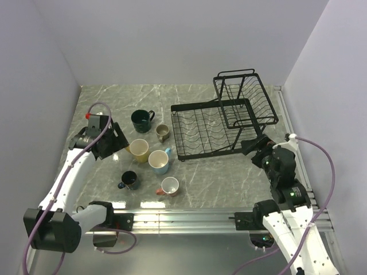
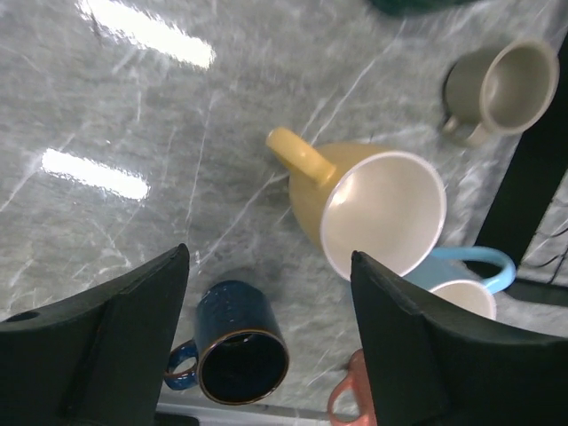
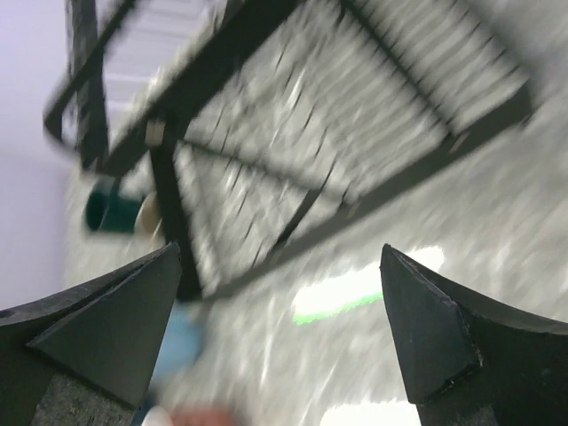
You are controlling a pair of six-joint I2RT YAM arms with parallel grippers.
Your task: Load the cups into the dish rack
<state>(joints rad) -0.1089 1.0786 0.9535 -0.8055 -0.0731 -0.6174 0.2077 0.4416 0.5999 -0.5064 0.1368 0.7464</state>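
So nothing's loaded yet. All six cups are on the table left of the rack, and the rack has no mug in it that I can see.

My left gripper is spread wide and holding nothing, hanging above the yellow mug. That one looks like my first pick. It stands upright, handle pointing away from the rack, with the blue mug just beside it and the navy mug nearer to me. The olive mug sits further off.

My right gripper is also open and empty, near the rack's front corner. Its view is blurry.

Next I'd guess: drop down and get one finger inside the yellow rim without bumping the blue one.
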